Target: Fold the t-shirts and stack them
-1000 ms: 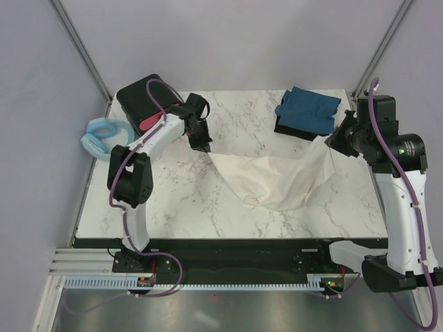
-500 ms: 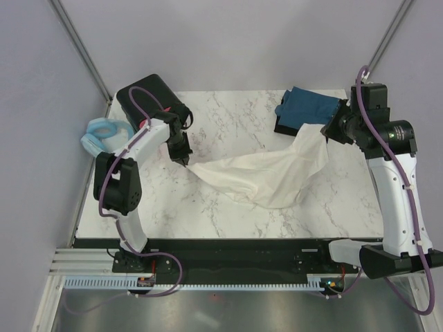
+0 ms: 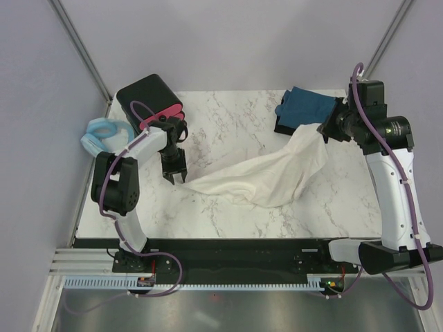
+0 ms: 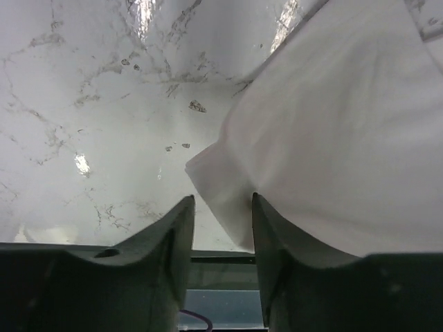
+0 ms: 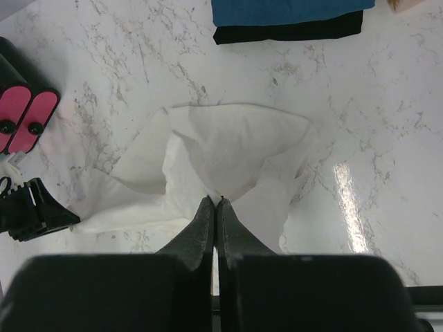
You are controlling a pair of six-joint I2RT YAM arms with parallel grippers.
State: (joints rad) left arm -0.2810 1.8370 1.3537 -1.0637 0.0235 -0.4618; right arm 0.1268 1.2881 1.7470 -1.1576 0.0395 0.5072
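Note:
The cream-white t-shirt (image 3: 263, 176) stretches in a long band from the table's left middle up to the right. Its left corner (image 4: 214, 166) lies on the marble, reaching in between the parted fingers of my left gripper (image 3: 174, 178) (image 4: 221, 200), which is open and grips nothing. My right gripper (image 3: 324, 131) (image 5: 217, 200) is shut on the shirt's other end and holds it above the table. The cloth (image 5: 228, 145) hangs down from it. The dark teal-blue t-shirt (image 3: 311, 107) (image 5: 291, 10) lies folded at the back right, on a folded black t-shirt.
A black box with pink drawers (image 3: 149, 100) (image 5: 21, 111) stands at the back left corner. On the table's left edge lies a pale blue padded ring (image 3: 104, 135). The marble table (image 3: 228, 214) ends close behind the teal shirt.
My left gripper has come down toward the near side, opened and let go of the white shirt's corner, which now lies on the table. The right gripper stays shut on its end.

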